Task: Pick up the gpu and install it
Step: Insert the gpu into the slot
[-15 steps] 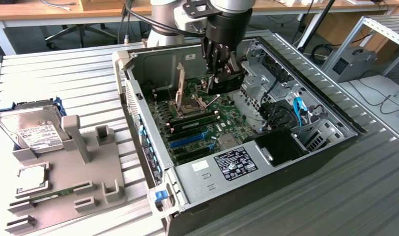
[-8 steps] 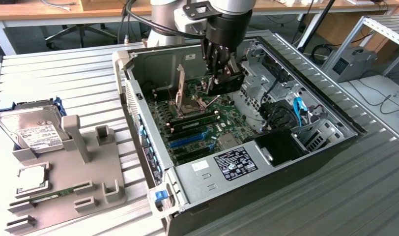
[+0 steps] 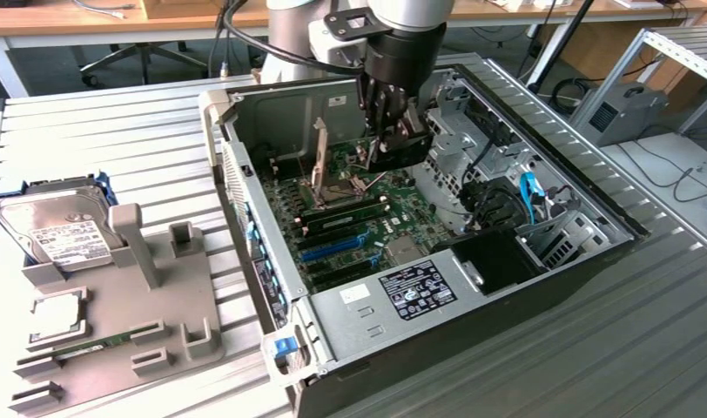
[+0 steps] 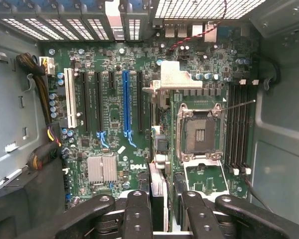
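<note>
Gripper: lowered inside the open computer case, above the motherboard.
Jaws: clenched on the gpu, which is held edge-on between the two fingers (only its thin edge is seen from the wrist).
Gpu: carried just under the jaws, clear of the board.
Blue slot: seen ahead of the jaws, unoccupied.
CPU socket: found beside the jaws, open.
Hard drive: left on the grey fixture, well apart from the jaws.
</note>
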Robot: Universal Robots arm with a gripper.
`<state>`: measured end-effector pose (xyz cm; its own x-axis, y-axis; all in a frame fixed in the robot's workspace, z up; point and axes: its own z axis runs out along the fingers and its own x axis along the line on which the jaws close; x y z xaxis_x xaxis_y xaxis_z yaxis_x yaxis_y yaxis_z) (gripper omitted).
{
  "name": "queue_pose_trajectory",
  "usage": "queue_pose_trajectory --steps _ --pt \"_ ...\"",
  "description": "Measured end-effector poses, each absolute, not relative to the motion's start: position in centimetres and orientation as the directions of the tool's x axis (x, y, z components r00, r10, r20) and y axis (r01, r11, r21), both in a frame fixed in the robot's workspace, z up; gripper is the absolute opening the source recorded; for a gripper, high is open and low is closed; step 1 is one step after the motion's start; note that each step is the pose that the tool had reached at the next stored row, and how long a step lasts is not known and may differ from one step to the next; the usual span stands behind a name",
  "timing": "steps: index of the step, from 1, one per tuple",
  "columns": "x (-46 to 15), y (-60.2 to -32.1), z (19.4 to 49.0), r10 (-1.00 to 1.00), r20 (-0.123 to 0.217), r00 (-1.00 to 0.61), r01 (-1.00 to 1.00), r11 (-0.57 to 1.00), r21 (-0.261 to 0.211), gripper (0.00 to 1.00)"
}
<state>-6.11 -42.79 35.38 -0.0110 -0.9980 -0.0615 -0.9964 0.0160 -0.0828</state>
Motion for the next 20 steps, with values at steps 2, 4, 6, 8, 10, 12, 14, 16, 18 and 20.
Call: queue_pose_trajectory --steps 2,4,6,8,10,12,14,16,18,20 --pt "-6.11 -42.81 35.3 -0.998 -0.062 -0.011 -0.996 0.016 -0.083 0.29" --pt "-6.12 -42.85 35.21 -0.998 -0.061 -0.011 -0.996 0.016 -0.083 0.29" --pt "-6.11 -42.88 35.14 -0.998 -0.061 -0.011 -0.996 0.016 -0.083 0.29" --pt "-6.11 -42.91 35.02 -0.998 -0.061 -0.011 -0.996 0.016 -0.083 0.29" --pt "-6.11 -42.92 34.95 -0.998 -0.061 -0.011 -0.996 0.016 -0.083 0.29" --pt "-6.11 -42.95 34.88 -0.998 -0.061 -0.011 -0.996 0.016 -0.083 0.29" --pt "-6.12 -42.97 34.81 -0.998 -0.061 -0.011 -0.996 0.016 -0.083 0.29" --pt "-6.11 -42.99 34.73 -0.998 -0.062 -0.011 -0.996 0.016 -0.083 0.29" --pt "-6.11 -43.0 34.67 -0.998 -0.061 -0.011 -0.996 0.016 -0.083 0.29" --pt "-6.12 -43.02 34.6 -0.998 -0.061 -0.011 -0.996 0.016 -0.083 0.29"
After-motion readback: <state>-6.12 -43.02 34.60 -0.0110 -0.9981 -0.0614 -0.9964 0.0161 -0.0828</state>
